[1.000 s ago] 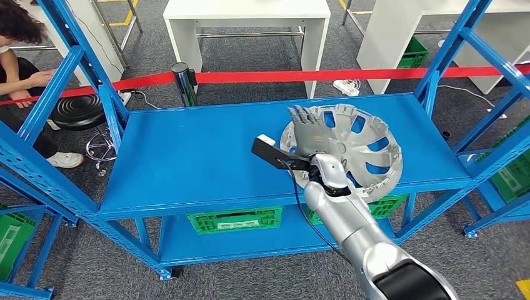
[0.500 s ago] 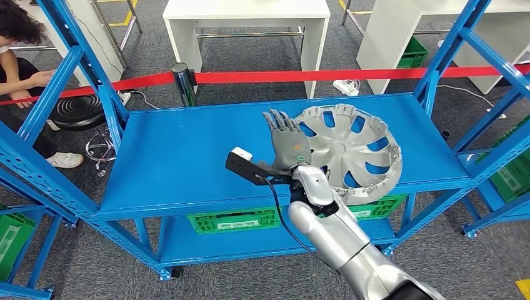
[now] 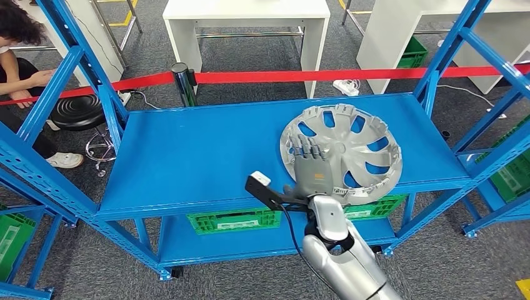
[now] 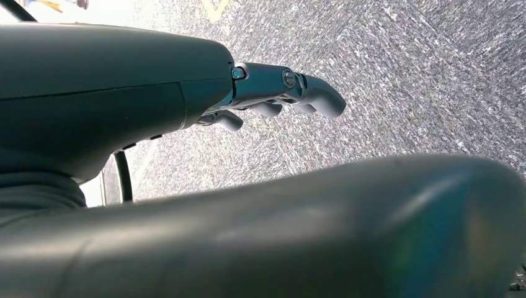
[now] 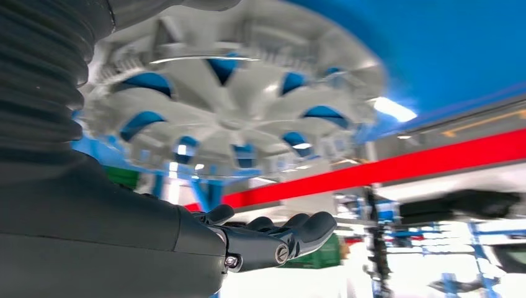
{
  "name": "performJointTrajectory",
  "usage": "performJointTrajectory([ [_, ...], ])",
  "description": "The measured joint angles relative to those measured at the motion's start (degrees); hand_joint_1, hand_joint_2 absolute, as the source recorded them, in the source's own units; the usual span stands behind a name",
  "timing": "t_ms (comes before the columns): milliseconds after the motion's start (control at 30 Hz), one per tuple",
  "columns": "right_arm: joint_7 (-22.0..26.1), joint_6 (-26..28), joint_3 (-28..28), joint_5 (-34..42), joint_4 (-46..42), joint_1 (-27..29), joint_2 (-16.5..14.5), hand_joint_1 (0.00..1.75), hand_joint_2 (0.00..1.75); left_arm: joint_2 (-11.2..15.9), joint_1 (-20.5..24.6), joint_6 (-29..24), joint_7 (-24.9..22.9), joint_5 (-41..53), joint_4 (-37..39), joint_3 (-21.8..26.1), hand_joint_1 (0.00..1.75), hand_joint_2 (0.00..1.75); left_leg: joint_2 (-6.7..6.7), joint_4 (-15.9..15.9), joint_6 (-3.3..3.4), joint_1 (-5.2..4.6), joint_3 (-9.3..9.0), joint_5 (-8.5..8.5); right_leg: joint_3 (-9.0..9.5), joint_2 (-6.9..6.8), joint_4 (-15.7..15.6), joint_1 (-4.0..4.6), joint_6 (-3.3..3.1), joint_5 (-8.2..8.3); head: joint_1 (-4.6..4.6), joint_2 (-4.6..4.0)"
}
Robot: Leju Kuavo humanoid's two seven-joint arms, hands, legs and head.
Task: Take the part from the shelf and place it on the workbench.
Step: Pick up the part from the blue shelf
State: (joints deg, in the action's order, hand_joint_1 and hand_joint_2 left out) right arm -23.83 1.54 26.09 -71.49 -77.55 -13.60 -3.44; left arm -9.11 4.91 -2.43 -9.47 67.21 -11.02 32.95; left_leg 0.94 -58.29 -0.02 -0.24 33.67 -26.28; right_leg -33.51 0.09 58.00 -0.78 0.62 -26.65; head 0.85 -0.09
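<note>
The part is a silver hubcap (image 3: 357,141) lying flat on the right half of the blue shelf top (image 3: 187,156). My right hand (image 3: 310,167) reaches in from the near edge with its fingers stretched out flat over the hubcap's near-left rim, holding nothing. In the right wrist view the hubcap (image 5: 236,112) spreads just beyond the right hand (image 5: 260,239), whose fingers are apart and empty. In the left wrist view my left hand (image 4: 263,93) hangs over grey carpet, its fingers loosely extended with nothing in them.
Blue uprights (image 3: 440,65) frame the shelf at both ends. Green crates (image 3: 234,220) sit on the lower level. Behind run a red barrier tape (image 3: 300,76) and white tables (image 3: 247,12). A person (image 3: 19,37) sits at far left by a black stool (image 3: 78,111).
My right hand swung from left of the hubcap back to the right and nearer the shelf's front edge, ending over the hubcap's near-left rim. The hubcap has not moved.
</note>
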Motion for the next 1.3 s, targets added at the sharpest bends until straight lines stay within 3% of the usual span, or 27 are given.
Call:
performJointTrajectory([
  [467,0.0,0.0,-10.1,-2.0,-3.1,8.9,1.8,0.0,1.75,0.0,-0.2,0.0,0.3,0.5,0.0,0.2,0.0,0.0,0.0,0.0,0.01,0.0,0.0,-0.04,0.0,0.0,0.0,0.0,0.01,-0.01,0.0,0.0],
  [1167,0.5,-2.7,-14.6,-0.5,1.7,10.5,2.2,0.0,1.75,0.1,-0.1,0.2,0.0,1.2,0.0,0.2,0.0,0.0,-0.01,0.0,0.01,0.0,-0.01,-0.04,0.0,0.01,0.0,0.0,0.0,-0.02,0.0,0.0],
  [1200,0.4,-2.9,-14.7,-0.6,2.0,10.6,2.2,0.04,1.75,0.1,-0.1,0.2,0.0,1.2,0.0,0.2,0.0,0.0,-0.01,0.0,0.01,0.0,-0.01,-0.05,0.01,0.01,0.0,0.0,0.0,-0.02,0.0,0.0],
  [1300,0.2,-3.2,-15.0,-0.6,2.6,10.7,2.2,1.35,1.75,0.1,-0.1,0.3,0.0,1.2,0.0,0.2,0.0,0.0,0.0,0.0,0.01,0.0,-0.03,-0.05,0.03,0.0,0.0,0.0,0.0,-0.03,0.0,0.0],
])
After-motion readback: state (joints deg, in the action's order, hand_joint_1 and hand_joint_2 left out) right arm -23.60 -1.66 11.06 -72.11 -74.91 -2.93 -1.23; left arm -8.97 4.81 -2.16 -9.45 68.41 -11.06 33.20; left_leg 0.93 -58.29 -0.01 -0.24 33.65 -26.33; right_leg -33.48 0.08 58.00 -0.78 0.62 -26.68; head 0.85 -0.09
